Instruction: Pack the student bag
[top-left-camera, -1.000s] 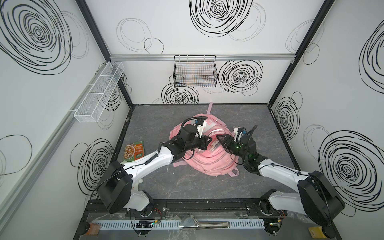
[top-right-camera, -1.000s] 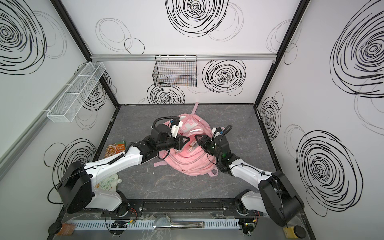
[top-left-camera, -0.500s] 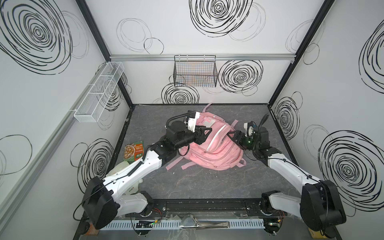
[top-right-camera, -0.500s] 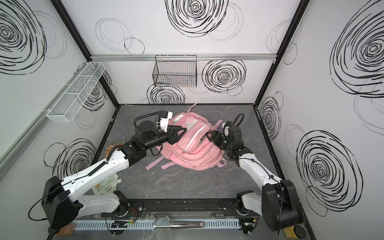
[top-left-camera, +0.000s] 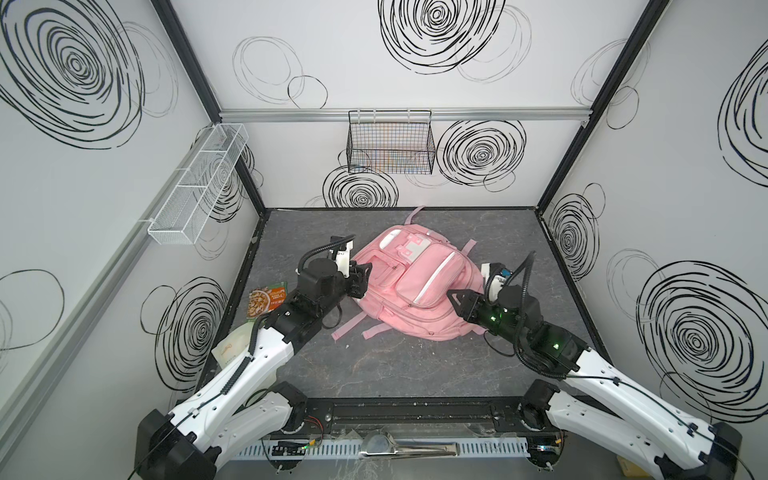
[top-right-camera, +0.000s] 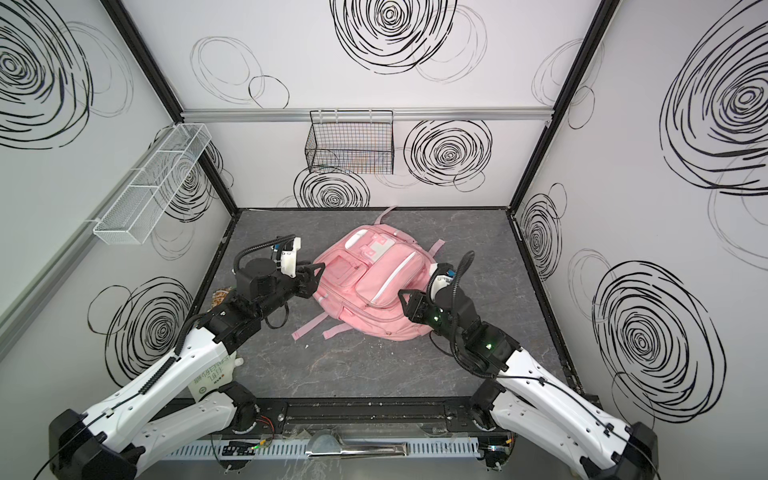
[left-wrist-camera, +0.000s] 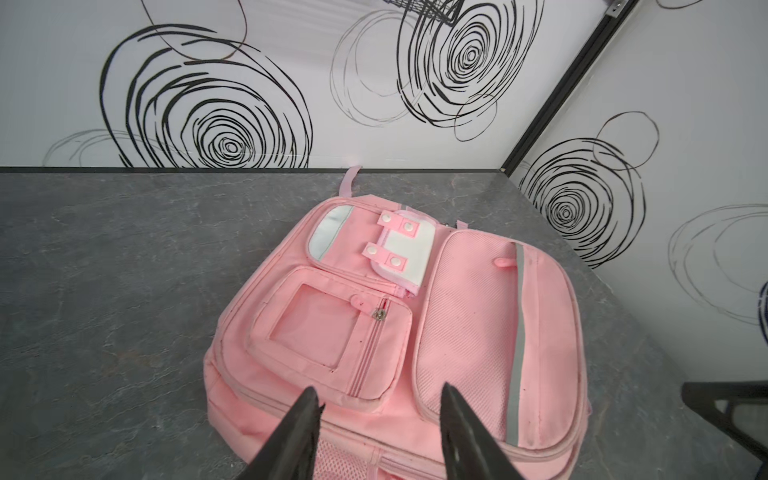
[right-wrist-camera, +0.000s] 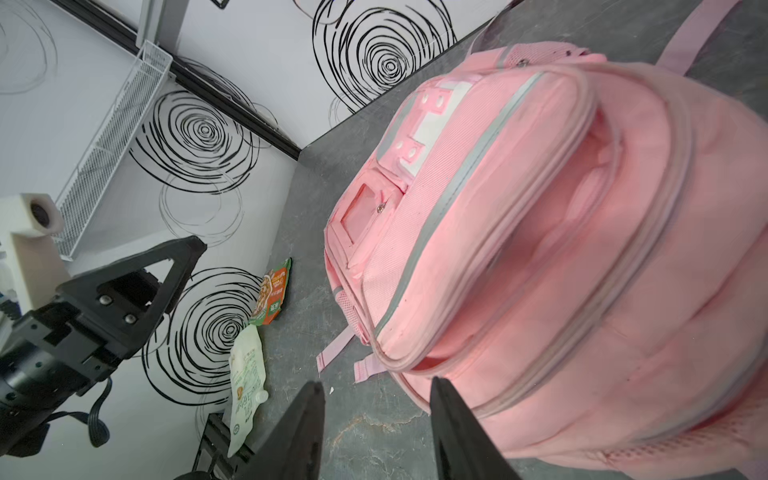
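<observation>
- Large pink fabric backpack (top-left-camera: 415, 291) lies flat on its back near the middle of the grey tabletop (top-left-camera: 415, 374), front pockets facing up, top loop (top-left-camera: 415, 214) at the far end.
- Its grey-trimmed front pocket (right-wrist-camera: 582, 166) gapes unzipped; pink straps (top-left-camera: 348, 328) trail toward the near edge.

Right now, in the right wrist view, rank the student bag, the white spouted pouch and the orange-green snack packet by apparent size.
1. student bag, by far the largest.
2. white pouch, looks longer than the packet, but it lies nearer the camera, so this is unsure.
3. snack packet.
</observation>
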